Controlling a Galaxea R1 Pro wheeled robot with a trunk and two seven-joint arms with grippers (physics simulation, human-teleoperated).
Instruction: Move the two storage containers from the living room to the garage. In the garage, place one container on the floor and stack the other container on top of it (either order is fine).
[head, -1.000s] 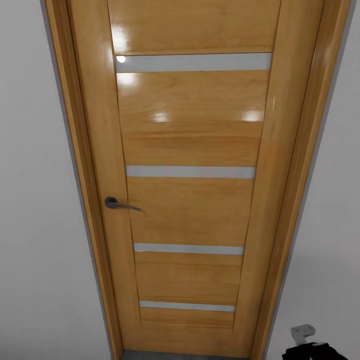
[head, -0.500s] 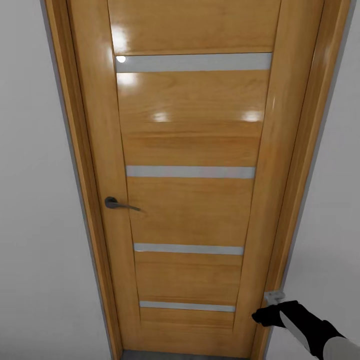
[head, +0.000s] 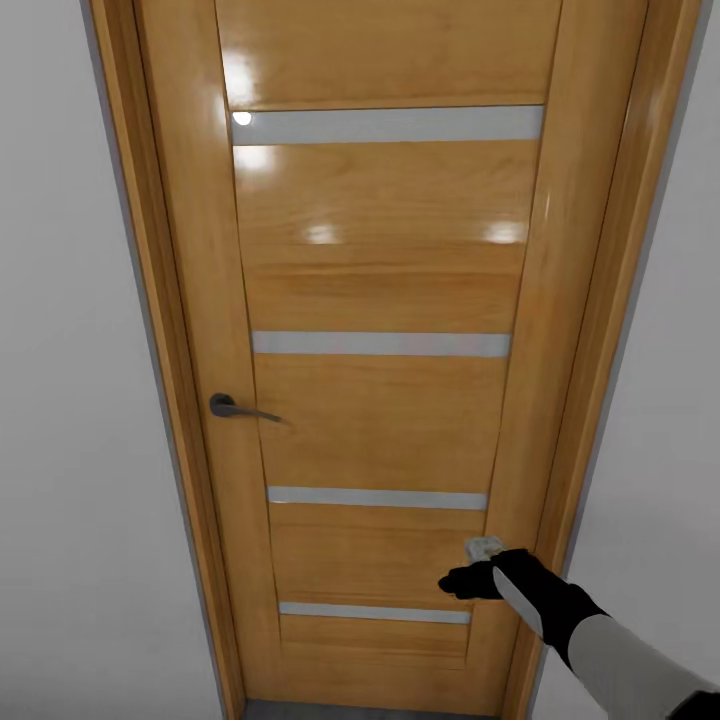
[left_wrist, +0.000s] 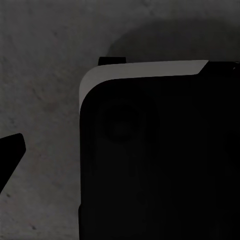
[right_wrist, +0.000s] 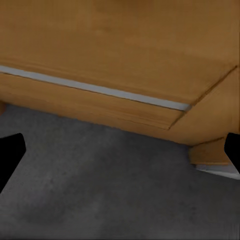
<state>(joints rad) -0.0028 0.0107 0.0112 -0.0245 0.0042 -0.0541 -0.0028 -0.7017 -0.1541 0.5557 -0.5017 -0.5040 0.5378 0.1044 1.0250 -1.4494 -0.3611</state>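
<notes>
Wooden door (head: 380, 400): right tool (head: 478, 565) raised against its lower panel.

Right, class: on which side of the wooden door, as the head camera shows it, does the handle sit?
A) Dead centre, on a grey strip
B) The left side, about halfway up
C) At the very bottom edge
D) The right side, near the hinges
B: in the head view the dark lever handle sits near the left edge of the door, about mid-height, while the right hand reaches toward the door's lower right part.
</notes>
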